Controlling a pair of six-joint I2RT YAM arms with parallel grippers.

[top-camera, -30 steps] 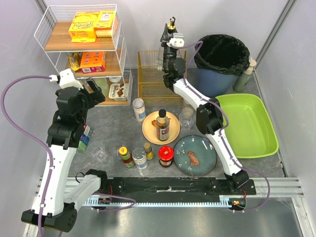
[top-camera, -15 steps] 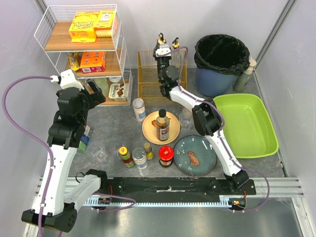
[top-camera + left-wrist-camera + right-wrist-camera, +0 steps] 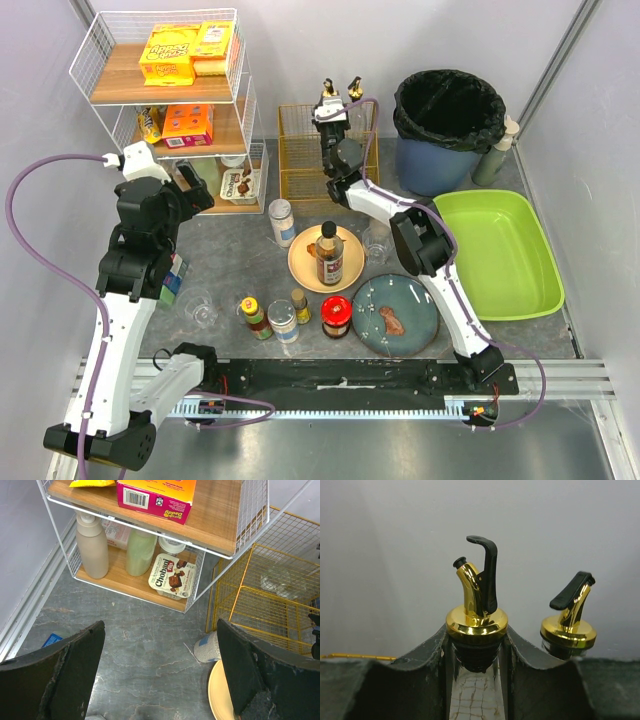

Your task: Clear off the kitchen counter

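Tabletop (image 3: pixel 228 255) spans grey under both arms, btwn white rack (image 3: pixel 112 85) and green tray (image 3: pixel 500 250), w/ jars (image 3: pixel 283 320) and plates (image 3: pixel 420 305) on it. R pincer (image 3: pixel 476 652) is clamped on neck of gold-spout bottle (image 3: pixel 476 622); 2nd bottle (image 3: pixel 568 630) just beside. L pincer (image 3: pixel 160 630) is wide apart, empty, above tabletop nr rack.

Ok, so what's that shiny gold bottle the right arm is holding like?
The bottle has a clear glass neck and a shiny gold pourer with a curved spout and a raised black lever. It stands upright, neck clamped between the right gripper's dark fingers, at the yellow wire rack's far end. A matching bottle stands beside it, apart.
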